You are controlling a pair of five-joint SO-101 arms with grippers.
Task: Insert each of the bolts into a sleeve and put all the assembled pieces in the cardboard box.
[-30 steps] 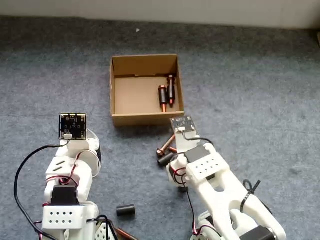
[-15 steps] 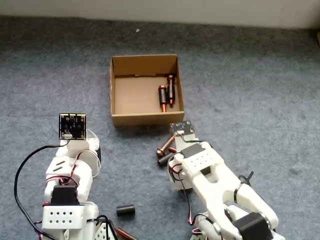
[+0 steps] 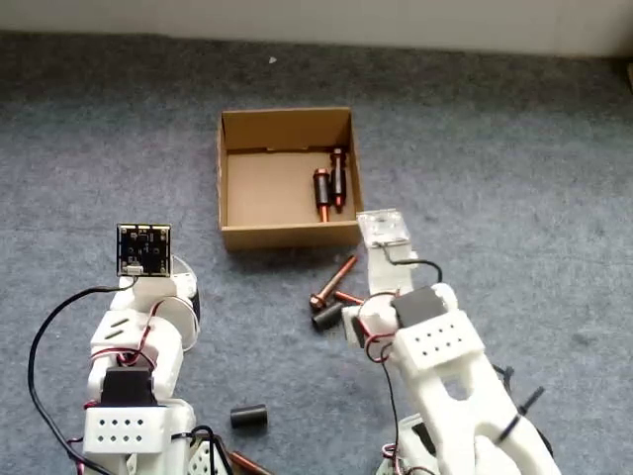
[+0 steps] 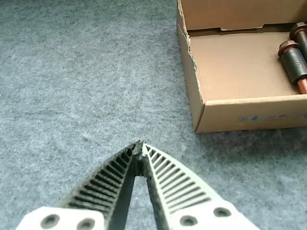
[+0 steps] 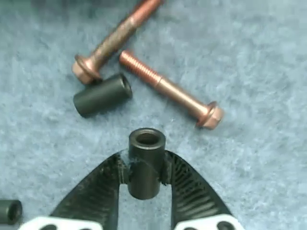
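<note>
Right gripper (image 5: 145, 167) closed on a black sleeve (image 5: 147, 143), pinched across the middle of its wall, one open end standing out past the fingertips; on the grey carpet (image 3: 514, 158) just beyond it, lying loose, a copper bolt (image 5: 112, 40) with its head just beside a second sleeve (image 5: 102, 95), touching or not, impossible to tell; near them another bolt (image 5: 168, 91), thread end toward that same sleeve, head pointing away. Left gripper (image 4: 139, 148) pressed together on nothing, low over bare carpet, near the cardboard box (image 4: 249, 115); inside the box already an assembled piece (image 3: 321, 195) and a second assembled piece (image 3: 338, 176), side by side along the wall on the right arm's side. Outside the box also a third sleeve (image 3: 249, 416) near the left arm's base, well apart from the others. Bolts probably steel, so stiff, rather heavy for such small things, smooth on the shank and likely to roll if pushed; best to take across the plain shank close to the head, leaving the thread end free to enter the bore. Sleeve probably light, rigid, round and a little slippery; a hold across the middle seems good, yet may let it turn between the fingers under an off-centre push; better to keep bore and bolt on one line.
</note>
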